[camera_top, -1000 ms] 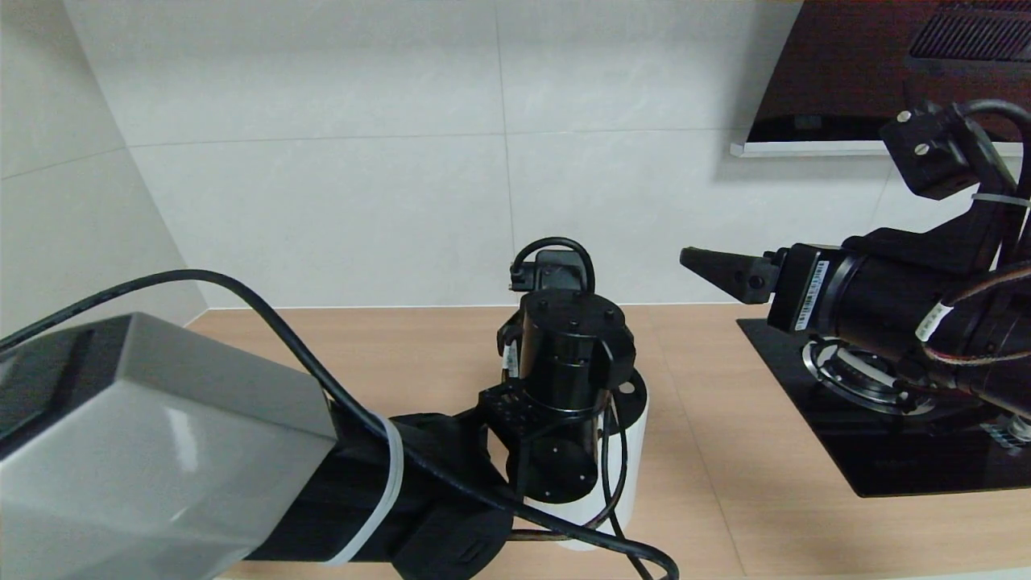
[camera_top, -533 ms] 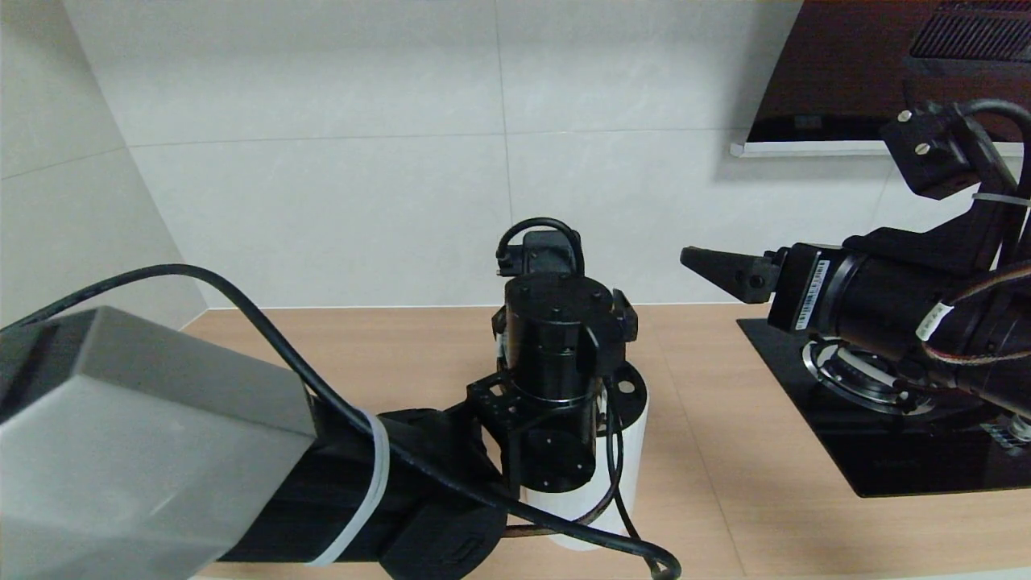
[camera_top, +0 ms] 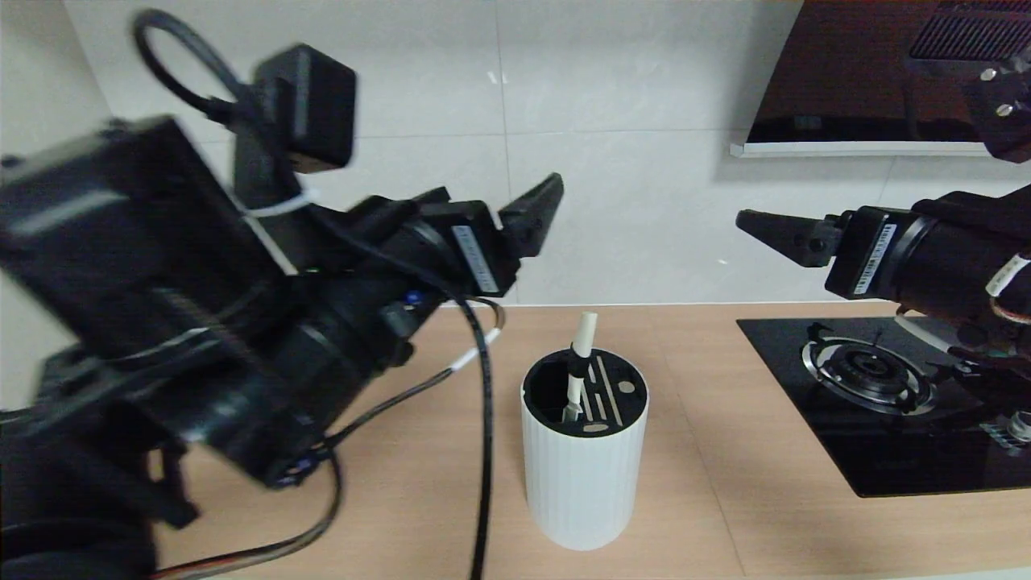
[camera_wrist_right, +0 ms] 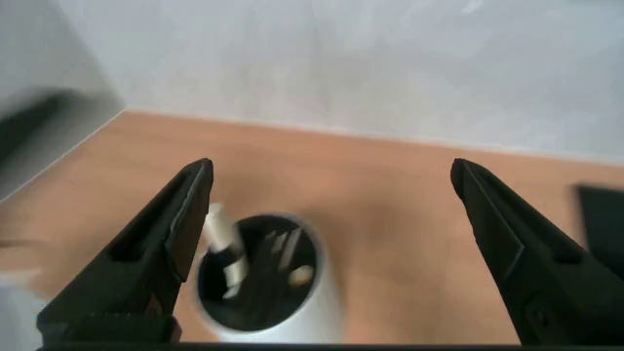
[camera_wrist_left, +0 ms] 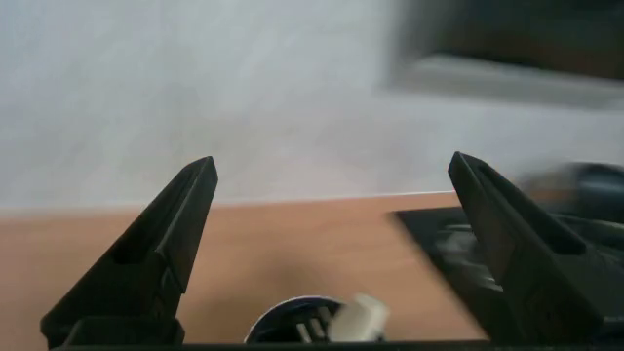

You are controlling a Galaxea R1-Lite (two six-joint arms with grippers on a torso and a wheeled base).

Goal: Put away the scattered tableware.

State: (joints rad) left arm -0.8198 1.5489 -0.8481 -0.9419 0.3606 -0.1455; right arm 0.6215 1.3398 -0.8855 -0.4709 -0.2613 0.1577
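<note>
— Anything different from a second ago?
— Yes. No more left arm crouched over the holder [camera_top: 584, 483]: swung up and away to the left since then, leaving the holder's black top bare. Slight shift of the right claw [camera_wrist_right: 330, 166] too, farther right and a touch higher.
— And in the holder?
— A white-handled utensil [camera_top: 581, 346], standing a little tilted in the large opening of the top, beside the narrow slots, handle up.
— Where on the worktop [camera_top: 725, 459]?
— Near the middle, upright, well apart from both claws.
— Around it?
— To the right, a black hob [camera_top: 886, 467] with a burner [camera_top: 870, 374]; above that, a dark hood [camera_top: 870, 72] on the tiled wall [camera_top: 644, 209]. To the left, a cable [camera_top: 485, 435] of the left arm hanging down in front of the worktop, just beside the holder, not across it.
— Pose of the arms?
— Left arm raised, left claw [camera_wrist_left: 331, 168] high above the holder and pointing toward the wall, spread wide, holding nothing. Right arm reaching in level from the right, above the hob, claw also spread wide and bare
</note>
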